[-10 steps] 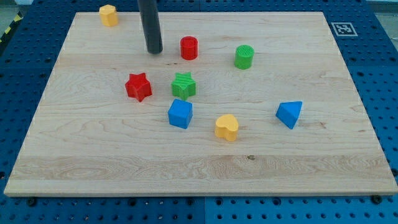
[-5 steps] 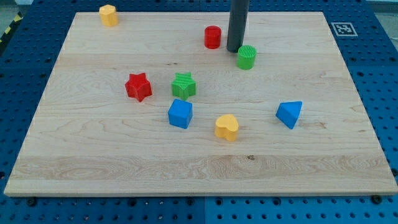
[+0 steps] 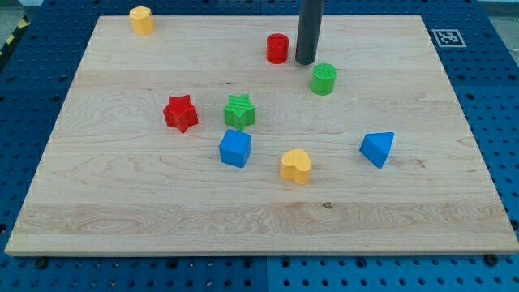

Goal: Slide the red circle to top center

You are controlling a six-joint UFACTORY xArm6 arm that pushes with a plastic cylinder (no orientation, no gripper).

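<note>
My tip [image 3: 305, 62] stands just right of the red circle [image 3: 277, 48], near the counter's [image 3: 122, 203] top centre.
No gripper shows, so its state cannot be told. Eight blocks: red circle, red star [image 3: 180, 113]; green cylinder [image 3: 323, 79], green star [image 3: 239, 110]; blue cube [image 3: 235, 148], blue triangle [image 3: 378, 148]; yellow heart [image 3: 296, 165], yellow hexagon [image 3: 141, 19]. A square marker tag [image 3: 445, 37] sits top right.

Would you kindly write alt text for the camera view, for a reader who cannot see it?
My tip stands near the wooden board's top centre, just right of the red circle and up-left of the green cylinder. Lower down lie a red star, green star, blue cube, yellow heart and blue triangle; a yellow block sits top left.
</note>
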